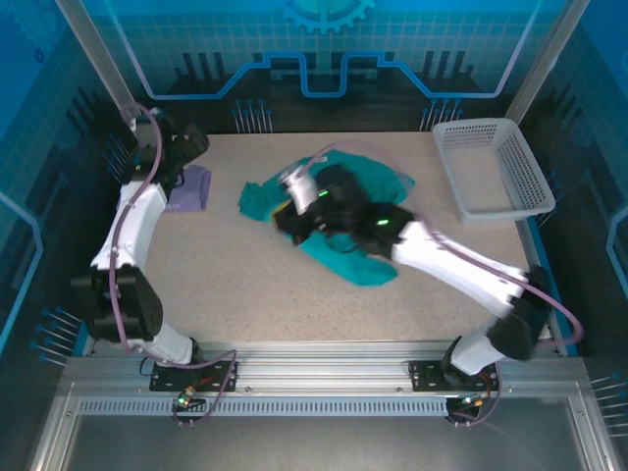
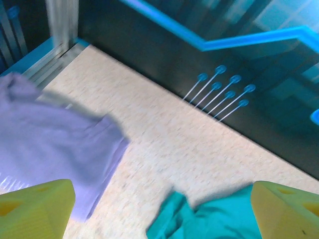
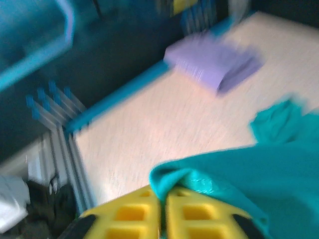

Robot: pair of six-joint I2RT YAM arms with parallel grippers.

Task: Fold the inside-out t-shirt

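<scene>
The inside-out t-shirt lies bunched in the middle of the desk, a little toward the far edge, and the right tool is over it, fingers pressed nearly together on a teal fold. The left tool hangs released, fingers wide, by the far-left corner beside the folded lavender garment. The worry: that pinch looks thin, so a pull may slip off or drag the whole heap rather than spread it, and a low left sweep could snag the lavender piece.
</scene>
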